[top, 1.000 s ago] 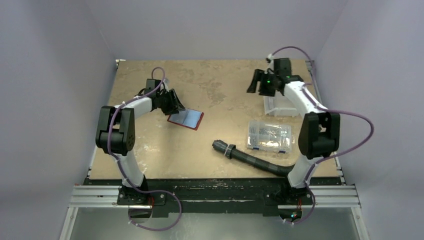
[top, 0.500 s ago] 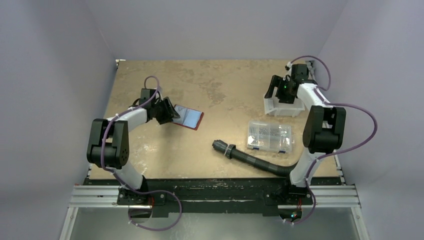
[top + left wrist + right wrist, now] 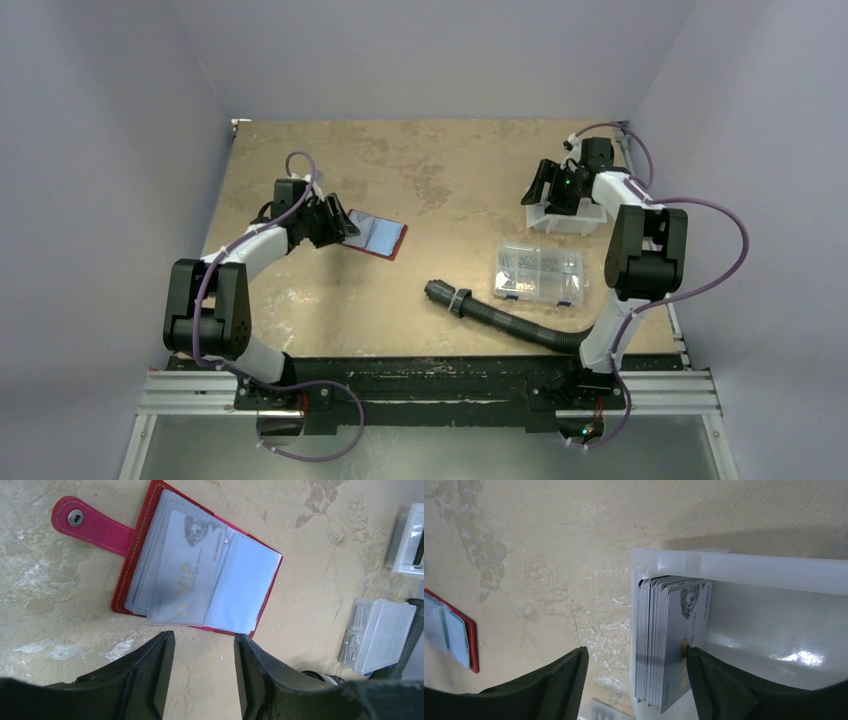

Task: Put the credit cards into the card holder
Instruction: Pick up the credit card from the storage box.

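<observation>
- Toward the table's point(image 3: 430, 160) left edge, the red folding card holder point(image 3: 240, 585) lies open, sleeves up for loading, one pale grey card point(image 3: 182, 580) askew inside.
- Black left gripper point(image 3: 204, 637) hovers beside it, jaws apart, empty.
- Near the far right corner, grey credit cards point(image 3: 674, 645) stand edgewise in a white plastic tray point(image 3: 774, 570), easy to pinch; the right gripper point(image 3: 636, 652) hangs over them, spread, empty.
</observation>
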Robot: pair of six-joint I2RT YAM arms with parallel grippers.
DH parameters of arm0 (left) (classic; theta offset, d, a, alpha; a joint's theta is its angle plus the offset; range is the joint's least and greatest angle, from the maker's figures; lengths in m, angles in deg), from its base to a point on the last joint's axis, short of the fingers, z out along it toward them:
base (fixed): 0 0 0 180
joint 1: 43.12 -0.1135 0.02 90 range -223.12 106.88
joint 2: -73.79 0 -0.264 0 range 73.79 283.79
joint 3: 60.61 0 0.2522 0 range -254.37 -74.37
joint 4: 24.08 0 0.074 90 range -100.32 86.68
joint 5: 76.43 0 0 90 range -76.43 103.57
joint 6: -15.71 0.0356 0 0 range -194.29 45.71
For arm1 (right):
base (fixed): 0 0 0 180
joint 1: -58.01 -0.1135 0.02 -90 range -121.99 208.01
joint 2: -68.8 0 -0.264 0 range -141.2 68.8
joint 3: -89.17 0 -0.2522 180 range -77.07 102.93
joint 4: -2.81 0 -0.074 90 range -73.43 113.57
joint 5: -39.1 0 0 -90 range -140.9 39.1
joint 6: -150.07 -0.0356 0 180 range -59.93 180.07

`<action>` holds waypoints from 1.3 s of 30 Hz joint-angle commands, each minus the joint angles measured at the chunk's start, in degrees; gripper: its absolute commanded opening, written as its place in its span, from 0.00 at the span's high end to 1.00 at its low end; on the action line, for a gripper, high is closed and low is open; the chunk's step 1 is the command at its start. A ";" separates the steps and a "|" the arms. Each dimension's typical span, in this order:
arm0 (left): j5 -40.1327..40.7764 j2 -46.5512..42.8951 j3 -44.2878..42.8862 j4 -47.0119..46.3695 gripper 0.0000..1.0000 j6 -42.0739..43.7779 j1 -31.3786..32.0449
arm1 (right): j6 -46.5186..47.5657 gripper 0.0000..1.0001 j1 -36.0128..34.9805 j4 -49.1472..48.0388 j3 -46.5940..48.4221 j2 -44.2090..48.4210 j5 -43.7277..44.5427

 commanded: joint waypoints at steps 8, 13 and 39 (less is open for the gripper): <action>-2.99 -0.87 0.30 -2.71 0.49 1.33 -0.16 | -1.17 0.35 0.21 -2.18 -2.52 4.97 -3.51; -3.27 -0.86 0.31 -2.82 0.49 1.26 -0.16 | -1.50 0.43 0.30 -2.84 -2.60 5.12 -4.42; -4.22 -0.26 0.45 -3.51 0.49 1.26 -0.07 | -1.88 0.76 0.66 -1.40 -2.35 6.87 -1.45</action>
